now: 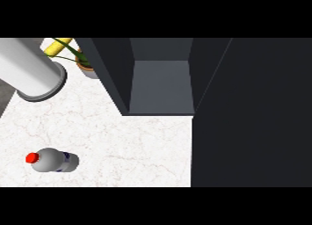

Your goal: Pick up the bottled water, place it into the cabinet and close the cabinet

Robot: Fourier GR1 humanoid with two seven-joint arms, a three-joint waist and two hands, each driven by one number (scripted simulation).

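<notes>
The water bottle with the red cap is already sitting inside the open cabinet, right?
No. The head view shows the bottle with the red cap out on the counter, at lower left; the open cabinet holds nothing visible.

- Light is even and bright on the pale marble worktop (119,136), with no glare.
- The bottled water (53,161) casts almost no shadow.
- The open cabinet (161,85) is dim inside, and its door (255,114) reads as a near-black mass.
- The white cylinder (25,68) shows soft shading along its side.
</notes>
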